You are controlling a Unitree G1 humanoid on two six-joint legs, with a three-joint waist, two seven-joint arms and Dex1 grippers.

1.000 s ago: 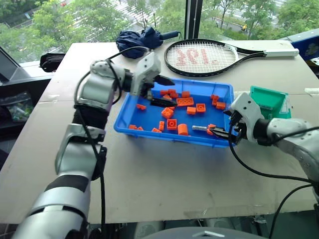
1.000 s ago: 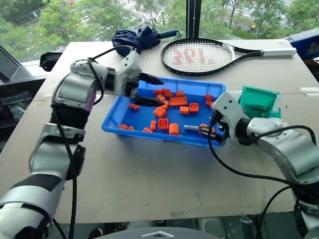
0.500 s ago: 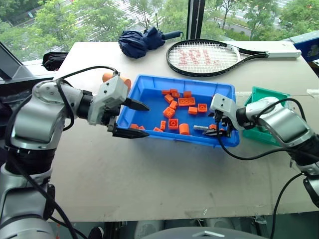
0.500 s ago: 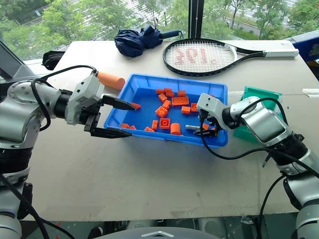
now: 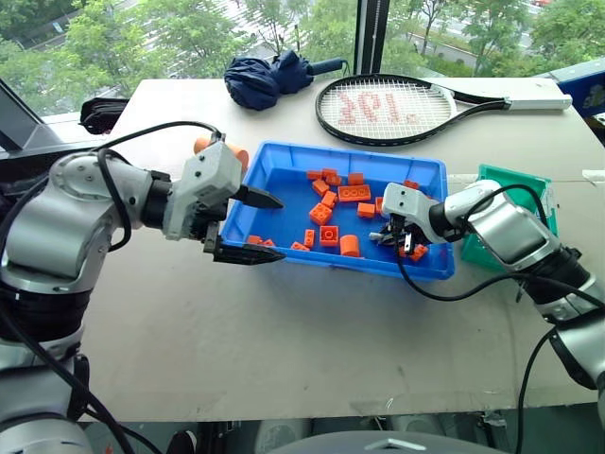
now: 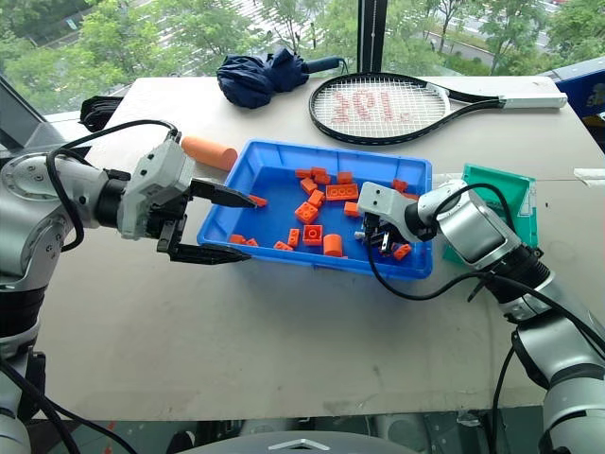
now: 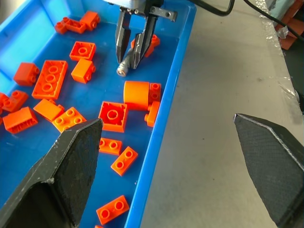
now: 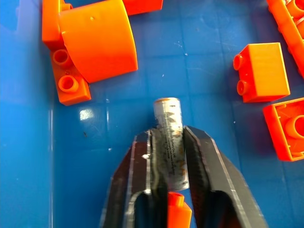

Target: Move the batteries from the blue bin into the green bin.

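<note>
From the head, the left gripper [image 5: 248, 227] hangs wide open at the blue bin's [image 5: 284, 161] left rim, the green bin [image 5: 515, 189] just right of the blue bin. In the right wrist view, the right gripper [image 8: 170, 142] pinches a battery [image 8: 169, 121] lying on the bin floor beside an orange cylinder [image 8: 97, 38].

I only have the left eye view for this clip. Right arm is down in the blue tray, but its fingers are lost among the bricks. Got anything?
Observer: Yes. The right gripper has its fingers shut on a battery.
Operator: Lifted?
Observer: I cannot tell; the battery points at the stubby orange cylinder, over the blue bin floor.
Operator: Left arm in the way?
Observer: No. The left gripper is open, one finger over the bin, the other over the table.
</note>
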